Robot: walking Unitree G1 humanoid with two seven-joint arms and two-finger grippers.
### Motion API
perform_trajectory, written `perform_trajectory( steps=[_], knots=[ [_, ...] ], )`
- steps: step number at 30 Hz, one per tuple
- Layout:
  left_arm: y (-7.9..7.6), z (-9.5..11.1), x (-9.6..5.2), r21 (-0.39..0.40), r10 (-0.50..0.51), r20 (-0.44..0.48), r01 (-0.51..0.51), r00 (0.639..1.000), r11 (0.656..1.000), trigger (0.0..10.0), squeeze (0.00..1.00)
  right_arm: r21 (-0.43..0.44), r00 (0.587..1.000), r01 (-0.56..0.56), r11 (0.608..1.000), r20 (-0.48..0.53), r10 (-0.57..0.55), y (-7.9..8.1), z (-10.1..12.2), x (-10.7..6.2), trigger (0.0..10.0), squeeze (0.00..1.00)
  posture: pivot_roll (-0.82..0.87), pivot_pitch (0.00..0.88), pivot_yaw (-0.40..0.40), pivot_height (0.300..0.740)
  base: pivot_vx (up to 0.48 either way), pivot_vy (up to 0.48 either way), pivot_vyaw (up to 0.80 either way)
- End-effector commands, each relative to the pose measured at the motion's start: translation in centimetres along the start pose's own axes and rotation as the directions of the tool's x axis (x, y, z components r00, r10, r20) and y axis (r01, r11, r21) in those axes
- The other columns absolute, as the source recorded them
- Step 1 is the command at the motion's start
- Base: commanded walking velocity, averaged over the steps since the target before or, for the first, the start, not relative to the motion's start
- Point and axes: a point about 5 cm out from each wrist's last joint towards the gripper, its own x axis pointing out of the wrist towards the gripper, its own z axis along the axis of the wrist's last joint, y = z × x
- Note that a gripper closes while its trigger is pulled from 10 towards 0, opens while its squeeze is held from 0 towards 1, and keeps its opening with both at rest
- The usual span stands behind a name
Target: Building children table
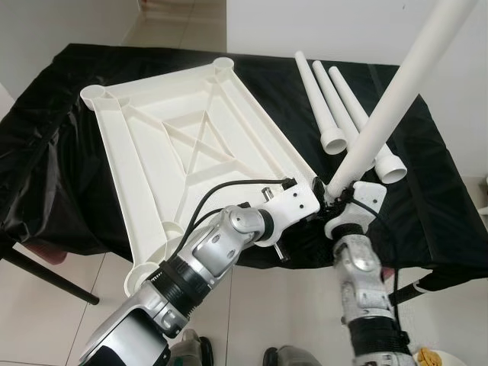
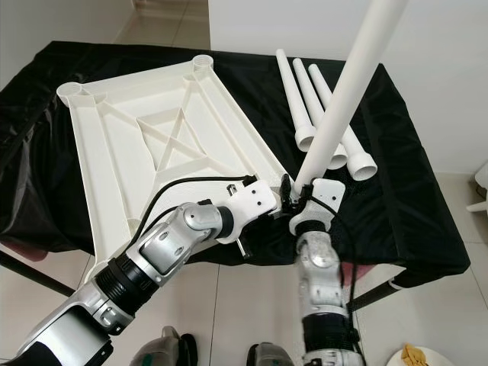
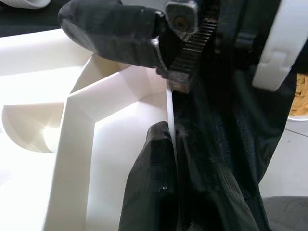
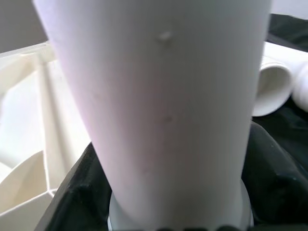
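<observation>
1. The table top (image 1: pixel 191 145), a white moulded plastic panel, lies underside up on the black cloth (image 1: pixel 427 198), its near edge overhanging the front of the covered support. Ribs and a diagonal cross brace stiffen it, and round leg sockets sit at the corners. Judged light, rigid and smooth; the thin rim and ribs offer the surest purchase.

2. The held leg (image 1: pixel 396 99), a long white tapered tube, rises steeply from the panel's near right corner. Judged light, stiff and slippery; a grip low on the shaft, close to the socket, best controls seating.

3. The right gripper (image 1: pixel 339 200) is clamped around the base of this leg, as the right wrist view confirms.

4. The left gripper (image 1: pixel 301 202) pinches the panel's thin edge wall beside that corner; one finger (image 3: pixel 154 178) presses on the white wall, steadying the panel.

5. The three spare legs (image 1: pixel 335 99) lie side by side on the cloth just beyond the panel's right edge, flared ends toward the robot.

6. Risk judged: the overhanging panel may tip under downward pressure.
</observation>
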Motion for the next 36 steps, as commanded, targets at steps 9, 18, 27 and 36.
perform_trajectory(
  steps=[9, 18, 27, 36],
  knots=[
    [-1.3, -0.2, 0.1, 0.003, -0.09, -0.016, 0.09, 0.996, 0.996, 10.0, 0.0, -0.016, 0.994, 0.085, 0.996, -0.068, -0.086, -0.2, -0.3, -0.2, 10.0, 0.0, -0.05, 0.111, 0.023, 0.74, 0.0, 0.0, 0.0],
    [-1.2, -0.3, 0.1, 0.001, -0.084, -0.019, 0.085, 0.996, 0.996, 10.0, 0.0, -0.023, 0.996, 0.041, 0.999, -0.078, -0.043, 0.1, -0.4, -0.4, 10.0, 0.0, -0.05, 0.105, 0.018, 0.74, 0.0, 0.0, 0.0],
    [-1.2, -0.4, 0.1, -0.001, -0.08, -0.021, 0.08, 0.997, 0.997, 10.0, 0.0, -0.016, 0.998, -0.028, 0.999, -0.056, 0.027, -1.0, 0.2, -0.2, 10.0, 1.0, -0.05, 0.091, 0.009, 0.74, 0.0, 0.0, 0.0],
    [-1.1, -0.1, 0.2, 0.008, -0.076, -0.014, 0.077, 0.997, 0.997, 10.0, 0.0, -0.044, 0.987, -0.142, 0.989, -0.087, 0.138, -1.8, -0.2, 0.0, 10.0, 1.0, -0.05, 0.079, 0.009, 0.74, 0.0, 0.0, 0.0]
  ],
)
